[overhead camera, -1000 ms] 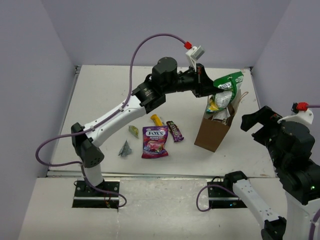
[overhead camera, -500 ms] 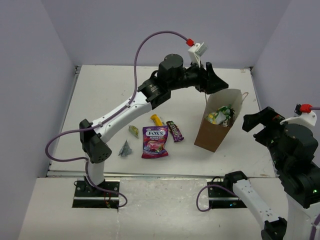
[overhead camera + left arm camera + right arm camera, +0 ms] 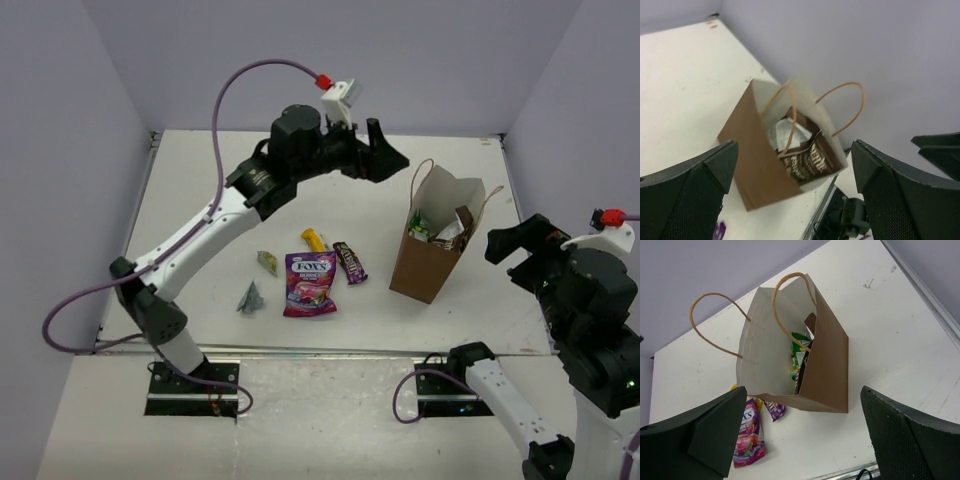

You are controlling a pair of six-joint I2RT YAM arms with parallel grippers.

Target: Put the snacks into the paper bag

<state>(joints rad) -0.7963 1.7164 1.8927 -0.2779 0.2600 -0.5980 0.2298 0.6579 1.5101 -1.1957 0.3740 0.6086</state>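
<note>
White table (image 3: 200, 190), top view: left gripper (image 3: 388, 148) released and empty, just beside the paper bag (image 3: 425, 265); remaining snacks (image 3: 309, 283) lie back toward its base.

Left wrist view: handles (image 3: 840, 107) arch over the bag mouth ahead. A finger snagging one could tip the bag.

Right wrist view: right gripper (image 3: 802, 390) released, bag straight ahead.
</note>
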